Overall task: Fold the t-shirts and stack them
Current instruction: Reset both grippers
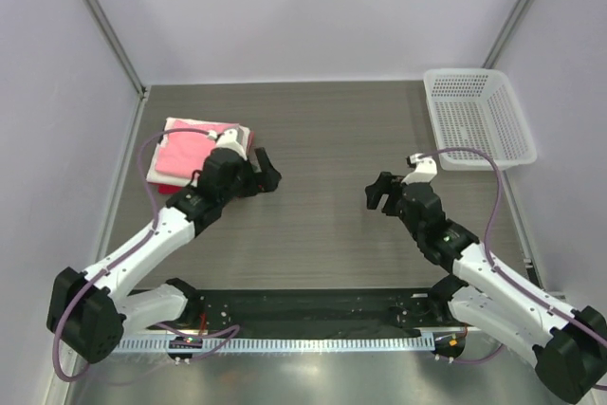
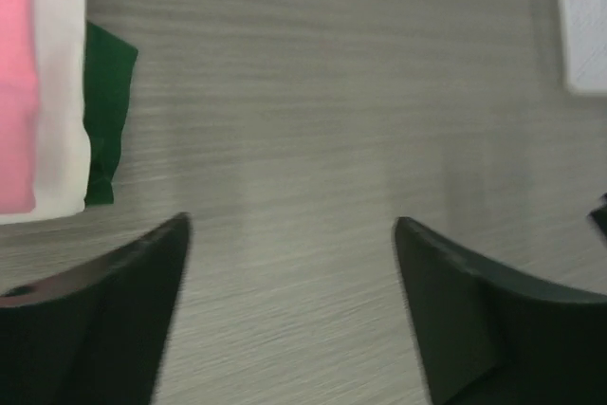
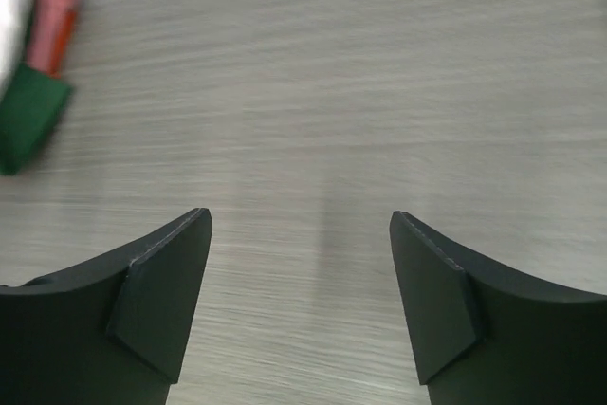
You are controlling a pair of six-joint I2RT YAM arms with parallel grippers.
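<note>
A stack of folded t-shirts lies at the table's left. The salmon-pink shirt [image 1: 185, 154] is on top, the white shirt [image 1: 234, 135] shows along its far right edge, and the red shirt [image 1: 166, 187] peeks out at the near left. My left gripper [image 1: 268, 177] is open and empty just right of the stack. In the left wrist view [image 2: 292, 234] the pink [image 2: 14, 92], white [image 2: 59, 92] and a dark green fold [image 2: 106, 111] show at the left. My right gripper [image 1: 377, 194] is open and empty over bare table [image 3: 299, 225], with the stack far left [image 3: 28, 120].
A white plastic mesh basket [image 1: 479, 116] stands at the back right, with nothing visible in it. Its edge shows in the left wrist view [image 2: 583, 16]. Grey wood-grain table [image 1: 322, 139] lies between the grippers. Walls enclose the left, back and right.
</note>
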